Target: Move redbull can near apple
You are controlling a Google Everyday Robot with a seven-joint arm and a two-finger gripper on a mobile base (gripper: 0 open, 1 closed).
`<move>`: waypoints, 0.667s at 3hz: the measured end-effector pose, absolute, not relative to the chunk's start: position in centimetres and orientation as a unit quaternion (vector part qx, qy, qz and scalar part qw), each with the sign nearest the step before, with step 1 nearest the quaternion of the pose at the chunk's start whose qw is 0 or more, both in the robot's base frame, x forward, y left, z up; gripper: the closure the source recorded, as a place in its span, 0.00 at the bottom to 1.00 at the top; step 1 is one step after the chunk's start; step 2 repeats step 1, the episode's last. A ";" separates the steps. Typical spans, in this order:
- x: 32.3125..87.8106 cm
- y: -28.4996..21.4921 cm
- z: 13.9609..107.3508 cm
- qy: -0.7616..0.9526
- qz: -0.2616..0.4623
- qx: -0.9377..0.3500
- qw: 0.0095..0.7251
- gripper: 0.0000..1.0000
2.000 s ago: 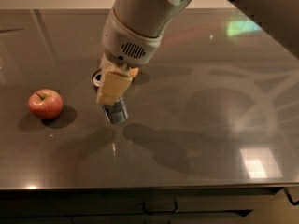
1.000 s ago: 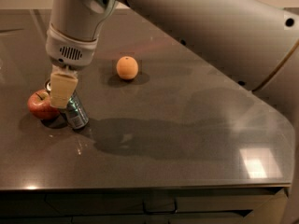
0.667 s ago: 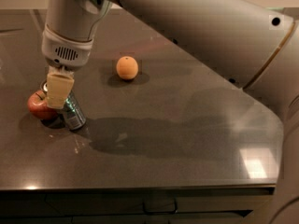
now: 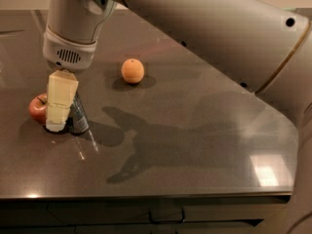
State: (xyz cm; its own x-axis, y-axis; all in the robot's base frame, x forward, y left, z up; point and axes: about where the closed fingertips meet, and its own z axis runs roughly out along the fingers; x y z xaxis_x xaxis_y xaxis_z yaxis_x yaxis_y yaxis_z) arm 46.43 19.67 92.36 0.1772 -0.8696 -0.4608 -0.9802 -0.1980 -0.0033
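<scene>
The redbull can (image 4: 78,117), silver with a dark blue lower part, stands slightly tilted on the dark countertop (image 4: 195,145), right beside the red apple (image 4: 37,108). My gripper (image 4: 66,125) reaches down from the big white arm (image 4: 78,28) and is open at the can. One cream finger (image 4: 59,100) stands in front of it and hides part of the can and the apple's right side. Can and apple are touching or nearly so.
A smaller plain orange fruit (image 4: 132,70) lies on the counter behind and to the right of the can. The counter's front edge (image 4: 146,195) runs along the bottom, with drawers below. The arm's shadow falls across the middle of the counter.
My gripper carried the can left from the middle of the counter to the apple. Over the last second it has lowered slightly, and the can rests beside the apple.
</scene>
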 end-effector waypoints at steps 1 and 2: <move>46.4 19.7 92.4 0.615 0.183 -0.752 0.151 0.00; 46.4 19.7 92.4 0.615 0.183 -0.752 0.151 0.00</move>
